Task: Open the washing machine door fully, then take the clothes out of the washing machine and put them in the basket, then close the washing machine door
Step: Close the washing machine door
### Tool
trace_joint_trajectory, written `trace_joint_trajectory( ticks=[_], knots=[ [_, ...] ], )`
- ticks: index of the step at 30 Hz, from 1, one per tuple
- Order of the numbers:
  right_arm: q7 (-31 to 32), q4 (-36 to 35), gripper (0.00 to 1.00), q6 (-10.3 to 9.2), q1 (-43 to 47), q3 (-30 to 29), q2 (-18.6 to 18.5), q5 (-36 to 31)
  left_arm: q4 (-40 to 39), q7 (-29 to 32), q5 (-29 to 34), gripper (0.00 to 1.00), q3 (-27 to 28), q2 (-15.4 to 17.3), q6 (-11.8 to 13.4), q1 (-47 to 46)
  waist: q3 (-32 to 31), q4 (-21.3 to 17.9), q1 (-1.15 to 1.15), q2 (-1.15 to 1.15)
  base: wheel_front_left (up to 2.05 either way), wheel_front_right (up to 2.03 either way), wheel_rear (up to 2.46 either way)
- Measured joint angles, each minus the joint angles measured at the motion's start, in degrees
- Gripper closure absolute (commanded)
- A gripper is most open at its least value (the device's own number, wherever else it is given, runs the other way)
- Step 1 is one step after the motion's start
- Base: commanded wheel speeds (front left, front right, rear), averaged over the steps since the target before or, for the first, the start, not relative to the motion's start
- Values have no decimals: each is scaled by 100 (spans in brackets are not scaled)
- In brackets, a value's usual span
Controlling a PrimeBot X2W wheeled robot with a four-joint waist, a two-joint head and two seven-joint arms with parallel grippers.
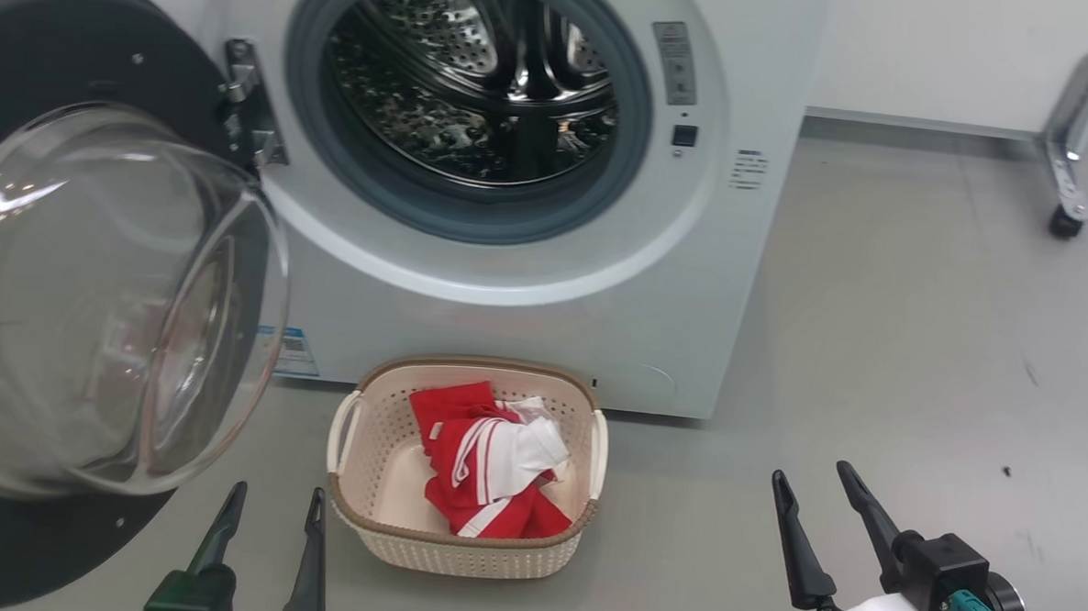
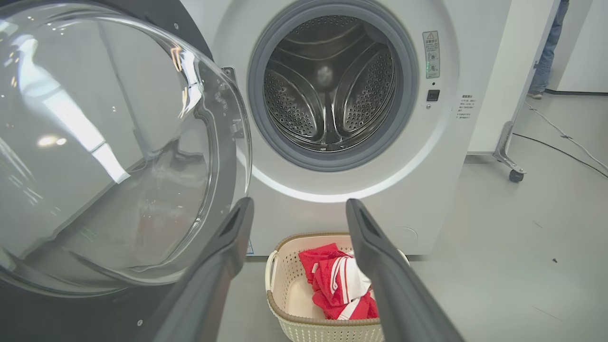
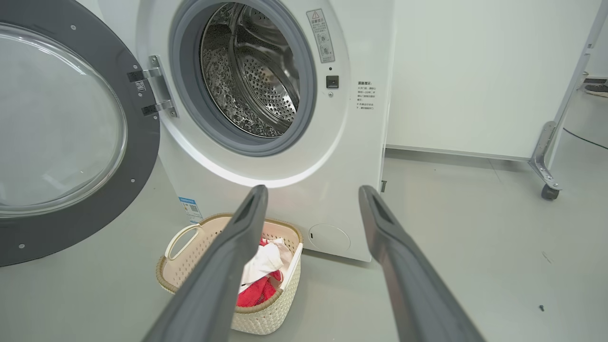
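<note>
Washing machine door [image 1: 94,304]: swung wide to the left of the washing machine [image 1: 692,284] on its hinge, with the clear glass bowl bulging toward the camera. In the head view the frame cuts off its left and lower edges. The bowl half covers the blue label [image 1: 296,350].

Drum [image 1: 471,73]: perforated steel and ribs show. The dark reflections in the head view are hard to read.

Basket [image 1: 459,557]: on the floor [image 1: 918,359], just in front of the machine's base.

Clothes [image 1: 486,468]: red with white stripes, heaped in the right half of the basket. In each wrist view a finger crosses the heap and hides part of it.

Left pincer [image 1: 279,489]: fingers parted, nothing between them, well above the basket's height and in front of the machine.

Right pincer [image 1: 810,473]: spread just as wide, holding nothing, over bare floor well right of the basket.

Wheeled frame leg [image 1: 1064,163]: far right, top cut off.

Left wrist view, top right: a person's leg [image 2: 548,47], cut off by the frame edge.
</note>
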Motion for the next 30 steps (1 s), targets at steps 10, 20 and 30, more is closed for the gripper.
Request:
trace_joint_trajectory(
  ticks=[10, 20, 30],
  knots=[
    [0, 49, 0, 59, -4, 143, 2, 1, -30, -49, -1, 0, 193, -11, 44, 151, -44, 776, 0, 0, 0, 0, 0],
    [0, 37, 0, 51, 6, 119, 8, 29, -36, -40, -1, 0, 148, -13, 45, 151, -79, 1584, 0, 0, 0, 0, 0],
    [0, 41, 0, 53, -1, 308, 14, 26, -67, -37, -20, 0, 299, -16, 46, 157, -57, 2165, 0, 0, 0, 0, 0]
  ],
)
